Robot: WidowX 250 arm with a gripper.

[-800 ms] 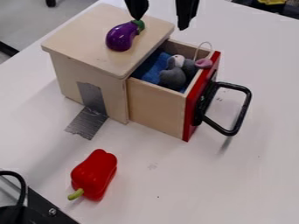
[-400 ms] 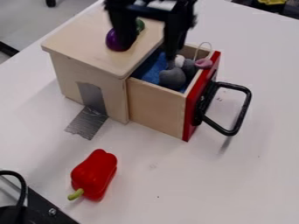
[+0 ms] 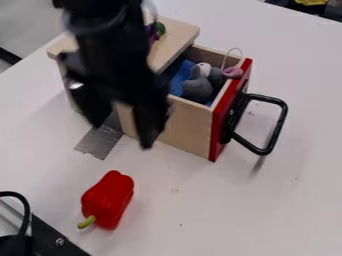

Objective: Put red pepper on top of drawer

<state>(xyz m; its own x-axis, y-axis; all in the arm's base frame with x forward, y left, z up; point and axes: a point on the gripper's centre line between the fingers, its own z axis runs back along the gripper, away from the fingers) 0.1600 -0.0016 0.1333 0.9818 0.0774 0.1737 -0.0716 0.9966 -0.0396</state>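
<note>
The black gripper (image 3: pixel 123 134) hangs open in front of the wooden drawer box, its two fingers spread apart and nothing between them. Below it and slightly to the left, the red pepper (image 3: pixel 107 200) lies on the white table, its green stem toward the lower left. The drawer box (image 3: pixel 175 31) stands behind the gripper, which hides much of its top and front. Its drawer (image 3: pixel 182 131) is pulled out to the right, with a red front and black handle.
A purple eggplant (image 3: pixel 155 32) lies on the box top, partly hidden by the arm. Inside the drawer is a grey plush toy (image 3: pixel 198 89) on blue cloth. Grey tape (image 3: pixel 100 141) runs onto the table (image 3: pixel 267 200). Black hardware (image 3: pixel 57 239) occupies the lower left corner.
The gripper has come down from the top edge, over the box and toward the lower left, closer to the pepper. Pepper, eggplant and drawer have stayed put.
</note>
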